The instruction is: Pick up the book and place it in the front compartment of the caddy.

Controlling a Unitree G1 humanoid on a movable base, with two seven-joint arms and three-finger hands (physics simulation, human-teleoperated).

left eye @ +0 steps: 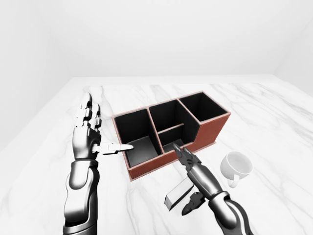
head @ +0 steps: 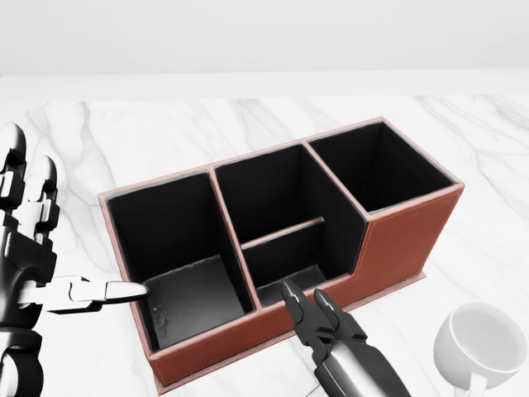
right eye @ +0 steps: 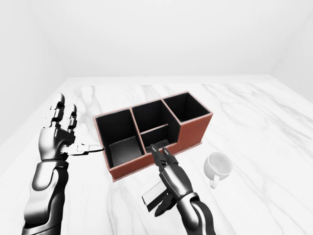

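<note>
So I see a big white marble table [left eye: 274, 122] with a red-brown caddy [left eye: 215, 129] in the middle. Its low front compartment [left eye: 173, 145] sits on the side nearest me.

My left hand [left eye: 88, 137] stands at nine o'clock from the caddy, fingers pointing up, thumb touching the caddy's rim. It holds nothing.

My right hand [right eye: 168, 178] is at six o'clock from the caddy. Its fingers point at the low wall, and the thumb tucks under the book [right eye: 155, 195]. I think it pinches the book, but I cannot tell for sure.

A white mug [left eye: 235, 165] sits at four o'clock.

The book looks small, thin, stiff and light. I would hold it by its long edges. I see no words anywhere.
</note>
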